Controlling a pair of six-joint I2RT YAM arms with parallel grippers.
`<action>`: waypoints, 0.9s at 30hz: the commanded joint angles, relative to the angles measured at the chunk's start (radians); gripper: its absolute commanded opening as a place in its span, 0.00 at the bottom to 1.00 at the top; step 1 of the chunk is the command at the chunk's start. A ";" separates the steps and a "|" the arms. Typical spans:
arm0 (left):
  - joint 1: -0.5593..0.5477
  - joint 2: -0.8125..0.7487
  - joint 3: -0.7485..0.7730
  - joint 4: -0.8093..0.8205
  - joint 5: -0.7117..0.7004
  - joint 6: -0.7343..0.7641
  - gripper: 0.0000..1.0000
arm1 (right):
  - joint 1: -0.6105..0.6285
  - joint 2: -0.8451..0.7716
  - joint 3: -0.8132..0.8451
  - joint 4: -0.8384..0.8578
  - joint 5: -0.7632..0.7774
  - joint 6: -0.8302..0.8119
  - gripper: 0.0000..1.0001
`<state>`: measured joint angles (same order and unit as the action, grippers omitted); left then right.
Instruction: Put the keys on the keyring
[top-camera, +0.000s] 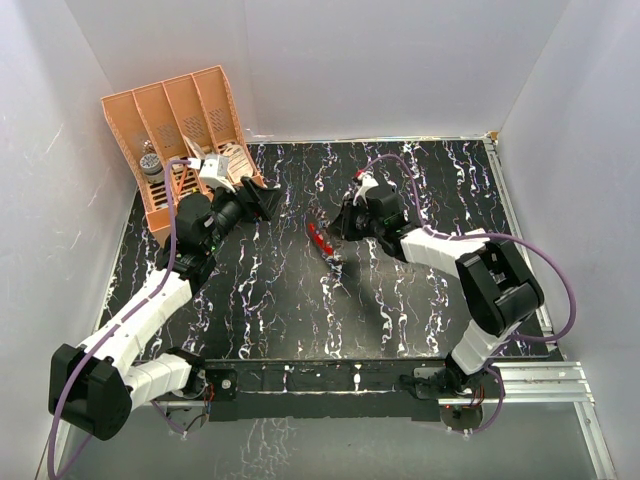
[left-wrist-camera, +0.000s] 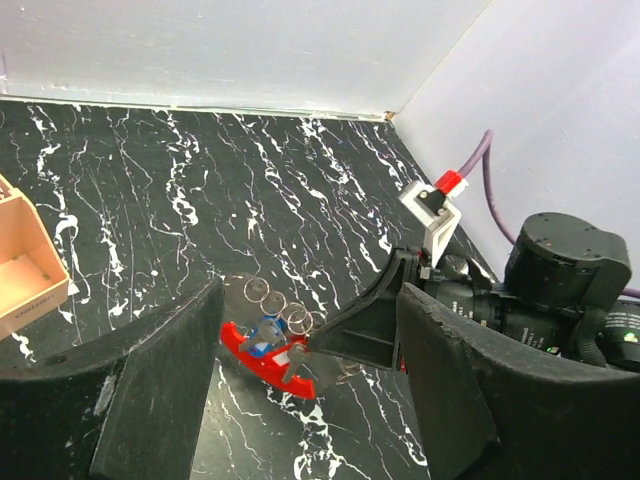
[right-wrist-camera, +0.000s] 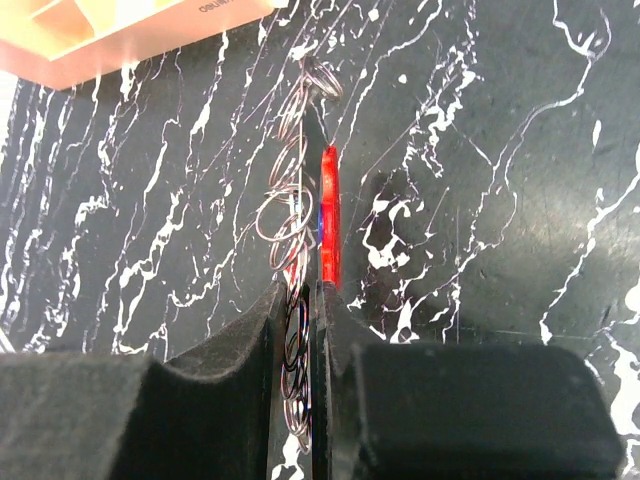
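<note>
Mid-desk: right end effector (top-camera: 333, 240) pinching flat red-edged pack; left end effector (top-camera: 265, 202) hanging open nearby.
Tiny blue patch on the pack, and small wire rings (right-wrist-camera: 285, 215) on it, held up above the black white-veined desk (top-camera: 420, 300). Orange slotted plastic organiser (top-camera: 175, 125) standing behind the left arm.

Tabletop (top-camera: 300, 310) black, marbled with white veins; slight sheen. Back wall (top-camera: 380, 60) plain white, meeting tabletop along pale seam; left wall (top-camera: 45, 180) and right wall (top-camera: 585, 150) likewise white, matte, closing in sides. Light even and diffuse; shadows soft. Orange slotted rack (top-camera: 175, 115) in back-left corner, four compartments, perforated dividers; small grey cylindrical item (top-camera: 151, 163) in one slot. Aluminium rail (top-camera: 545, 372) at near-right edge; pale grey surface beyond it.
</note>
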<state>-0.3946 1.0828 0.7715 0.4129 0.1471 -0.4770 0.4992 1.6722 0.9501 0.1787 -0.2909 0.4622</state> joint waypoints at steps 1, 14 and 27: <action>0.007 -0.028 0.000 0.053 0.024 -0.017 0.68 | -0.015 0.004 -0.024 0.153 -0.018 0.145 0.00; 0.006 -0.024 -0.003 0.060 0.034 -0.026 0.67 | -0.067 0.022 -0.024 0.055 0.011 0.156 0.27; 0.006 -0.038 0.012 0.017 -0.008 -0.031 0.68 | -0.077 -0.156 -0.037 -0.115 0.221 0.071 0.43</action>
<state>-0.3946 1.0828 0.7700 0.4397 0.1680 -0.4995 0.4297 1.6547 0.9173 0.1028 -0.2050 0.5907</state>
